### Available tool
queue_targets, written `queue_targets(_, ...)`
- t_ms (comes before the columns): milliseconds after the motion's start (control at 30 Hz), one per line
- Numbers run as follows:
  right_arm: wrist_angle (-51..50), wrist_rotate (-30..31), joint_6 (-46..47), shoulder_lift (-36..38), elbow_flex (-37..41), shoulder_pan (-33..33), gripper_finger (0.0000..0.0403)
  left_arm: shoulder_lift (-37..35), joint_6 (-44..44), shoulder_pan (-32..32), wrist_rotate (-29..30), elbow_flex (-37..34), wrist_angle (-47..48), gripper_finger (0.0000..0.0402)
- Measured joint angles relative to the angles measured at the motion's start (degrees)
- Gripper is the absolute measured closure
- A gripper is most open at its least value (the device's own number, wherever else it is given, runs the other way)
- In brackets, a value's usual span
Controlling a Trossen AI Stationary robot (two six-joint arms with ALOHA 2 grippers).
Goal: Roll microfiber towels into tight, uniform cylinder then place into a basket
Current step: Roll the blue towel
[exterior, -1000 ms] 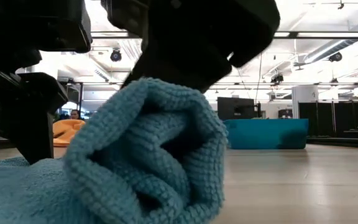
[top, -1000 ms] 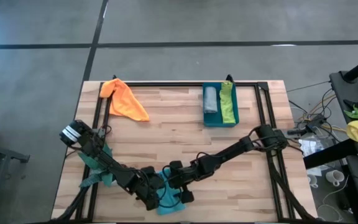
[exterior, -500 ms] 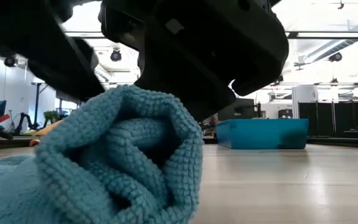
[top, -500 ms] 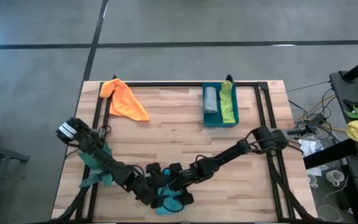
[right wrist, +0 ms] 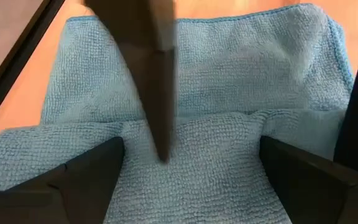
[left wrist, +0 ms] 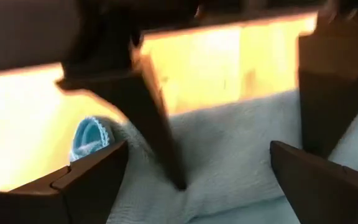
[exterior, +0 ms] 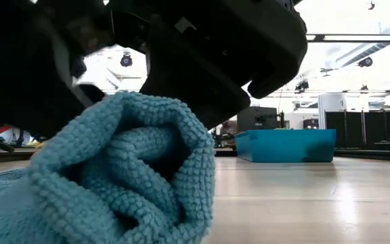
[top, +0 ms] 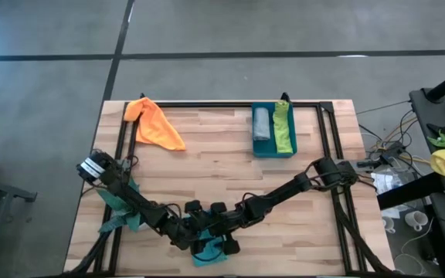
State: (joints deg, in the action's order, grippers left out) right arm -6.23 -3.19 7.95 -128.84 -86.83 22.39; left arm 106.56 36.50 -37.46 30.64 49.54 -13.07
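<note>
The turquoise towel (top: 208, 255) lies at the table's near edge, its near end curled into a loose roll (exterior: 124, 176). Both grippers stand over it, fingers slanting down. My left gripper (left wrist: 197, 186) is open and comes from the left. My right gripper (right wrist: 191, 180) is open and comes from the right, facing it. The orange towel (top: 154, 123) lies crumpled at the far left. A grey roll (top: 262, 123) and a lime green roll (top: 283, 127) lie side by side in the teal basket (top: 273, 153) at the far right. My left gripper, open, holds its fingers just over the towel, slanting from above and the left. My right gripper, open, sets one fingertip (left wrist: 178, 180) down into the cloth (left wrist: 229, 155), slanting from above and the right. The towel stays on the table.
A dark teal-green cloth (top: 122, 207) lies under the left arm near the left edge. A black frame rail (top: 207, 104) runs along the table's far side and down both sides. Bare wood lies between the towel and the basket.
My left gripper has shifted over the turquoise towel, rolling a little at the wrist. The towel's rolled end has shifted slightly toward the table's left. Both grippers have stayed open.
</note>
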Motion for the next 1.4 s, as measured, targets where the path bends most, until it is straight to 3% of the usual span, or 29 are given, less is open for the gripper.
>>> queue_targets(300, -6.85, 0.25, -2.87, 4.20, -2.04, 0.50, 0.0033, 2.89, 0.13, -0.04, 0.04, -0.15, 0.93, 0.0025)
queue_targets(533, -3.58, 2.02, 0.19, 3.59, -1.35, 2.25, 0.0033, 2.96, -1.46, 1.20, -0.19, -0.24, 1.03, 0.0025)
queue_targets(833, -9.15, 3.99, 2.53, 1.87, 0.91, 2.25, 0.0033, 3.25, -9.86, 6.30, -2.96, 0.44, -3.40, 0.0025)
queue_targets(1033, -10.71, 4.39, 4.11, 7.05, 8.75, 2.10, 0.0033, 5.78, -19.04, 13.13, -6.35, 3.29, -8.47, 0.0025)
queue_targets(1200, -9.86, 5.97, 5.44, 12.92, 17.56, 2.32, 0.0033, 13.11, -25.03, 17.59, -10.53, 10.90, -11.15, 0.0025)
queue_targets(1400, -10.52, 5.48, 6.12, 21.93, 25.22, 2.51, 0.0033, 18.20, -26.11, 19.83, -13.14, 15.63, -11.99, 0.0025)
